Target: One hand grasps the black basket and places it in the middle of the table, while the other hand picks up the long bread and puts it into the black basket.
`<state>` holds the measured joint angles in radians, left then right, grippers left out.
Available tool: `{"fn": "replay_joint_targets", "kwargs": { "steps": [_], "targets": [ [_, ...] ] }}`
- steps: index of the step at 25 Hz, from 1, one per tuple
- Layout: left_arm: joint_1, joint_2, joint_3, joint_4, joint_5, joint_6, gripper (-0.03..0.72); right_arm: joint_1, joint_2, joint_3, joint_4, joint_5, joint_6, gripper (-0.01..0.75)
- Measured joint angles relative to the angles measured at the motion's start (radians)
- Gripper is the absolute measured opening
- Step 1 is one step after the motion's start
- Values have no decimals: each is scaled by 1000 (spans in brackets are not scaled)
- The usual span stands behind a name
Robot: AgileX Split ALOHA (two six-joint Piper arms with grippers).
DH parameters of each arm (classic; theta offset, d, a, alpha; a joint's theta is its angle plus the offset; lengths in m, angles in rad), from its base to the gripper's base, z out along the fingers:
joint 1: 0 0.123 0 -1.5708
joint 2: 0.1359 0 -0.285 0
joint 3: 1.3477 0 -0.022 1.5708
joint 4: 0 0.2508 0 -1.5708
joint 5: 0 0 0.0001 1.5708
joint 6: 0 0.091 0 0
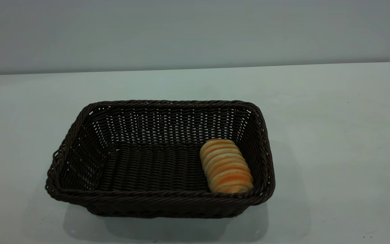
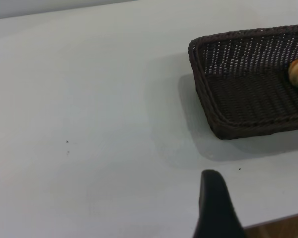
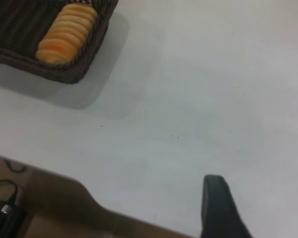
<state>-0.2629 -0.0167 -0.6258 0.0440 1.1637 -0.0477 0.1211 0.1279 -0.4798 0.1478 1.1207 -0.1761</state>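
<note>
Bread sits inside the black basket [image 1: 161, 159] already; the long bread [image 1: 226, 166] lies on the basket floor against the wall on the right-arm side, running front to back, probably because it was dropped in from that side; basket rests flat on the table [image 1: 333, 135], roughly mid-table in the exterior view, long side facing the camera; by my read both task steps look done and the arms are parked back.

Exterior view shows no arm at all, only basket, bread, table and the plain wall behind; wrist views fill that gap; left wrist view shows one dark finger of the left claw [image 2: 216, 208] low over bare table near the table edge, well apart from the basket corner; right wrist view shows one finger of the right claw [image 3: 218, 208] likewise over bare table near the edge, well apart from the basket, with the bread seen at the basket's near end; only one finger visible per claw, nothing held in sight, but both claws are at least partly open.

Right wrist view alone shows a cable and a small dark box [image 3: 2, 210] below the table edge.
</note>
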Motion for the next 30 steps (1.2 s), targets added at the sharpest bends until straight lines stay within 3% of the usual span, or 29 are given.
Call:
{"fn": "replay_joint_targets", "kwargs": {
  "steps": [10, 18, 30],
  "targets": [
    [0, 0, 132, 0, -13, 6, 486, 0, 0, 0, 1, 0, 1, 392],
    [0, 0, 137, -3, -22, 6, 437, 0, 0, 0, 1, 0, 3, 392],
    [-1, 0, 138, -2, -22, 6, 435, 0, 0, 0, 6, 0, 3, 392]
  ]
}}
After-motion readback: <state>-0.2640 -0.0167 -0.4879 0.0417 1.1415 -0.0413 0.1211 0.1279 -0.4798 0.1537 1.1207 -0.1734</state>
